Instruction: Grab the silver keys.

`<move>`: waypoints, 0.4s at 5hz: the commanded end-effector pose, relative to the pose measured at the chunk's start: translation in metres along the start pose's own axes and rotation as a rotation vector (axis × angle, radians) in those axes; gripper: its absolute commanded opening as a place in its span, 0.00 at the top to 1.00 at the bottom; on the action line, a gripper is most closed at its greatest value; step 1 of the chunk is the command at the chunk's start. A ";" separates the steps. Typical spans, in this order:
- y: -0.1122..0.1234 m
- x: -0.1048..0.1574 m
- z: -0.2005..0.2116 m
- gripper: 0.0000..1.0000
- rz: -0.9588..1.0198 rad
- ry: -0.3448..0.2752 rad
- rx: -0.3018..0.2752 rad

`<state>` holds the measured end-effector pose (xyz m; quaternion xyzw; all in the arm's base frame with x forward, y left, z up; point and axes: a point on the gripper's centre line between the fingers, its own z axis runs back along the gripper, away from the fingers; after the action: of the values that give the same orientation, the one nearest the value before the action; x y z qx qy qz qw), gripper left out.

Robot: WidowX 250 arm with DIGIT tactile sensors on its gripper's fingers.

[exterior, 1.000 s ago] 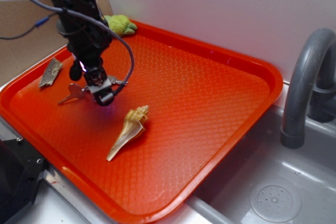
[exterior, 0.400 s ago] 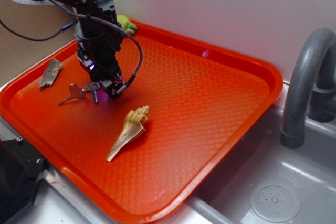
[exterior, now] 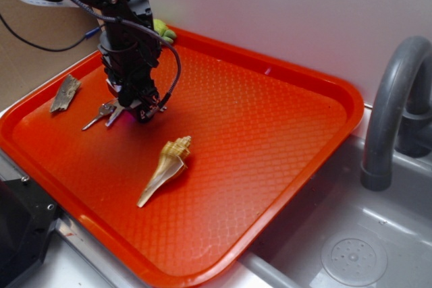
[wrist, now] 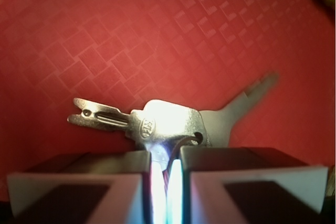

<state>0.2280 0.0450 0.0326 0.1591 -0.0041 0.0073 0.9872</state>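
While you read: your black pincer [wrist: 165, 182] is nearly closed.
Hold: it nips the ring end of the silver metal keys [wrist: 163, 121].
Keys: blades fan over the red plastic tray [exterior: 270, 133], resting on its surface.

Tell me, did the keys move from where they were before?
Yes. The silver keys now splay differently and sit a little higher, farther from the bark chip, with the gripper closed on their ring end.
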 end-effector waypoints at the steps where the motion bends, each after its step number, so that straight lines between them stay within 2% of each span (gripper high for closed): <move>1: 0.013 -0.001 0.063 1.00 0.223 -0.070 -0.224; 2: 0.018 -0.008 0.116 1.00 0.346 -0.173 -0.405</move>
<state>0.2133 0.0180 0.1340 -0.0362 -0.0871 0.1530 0.9837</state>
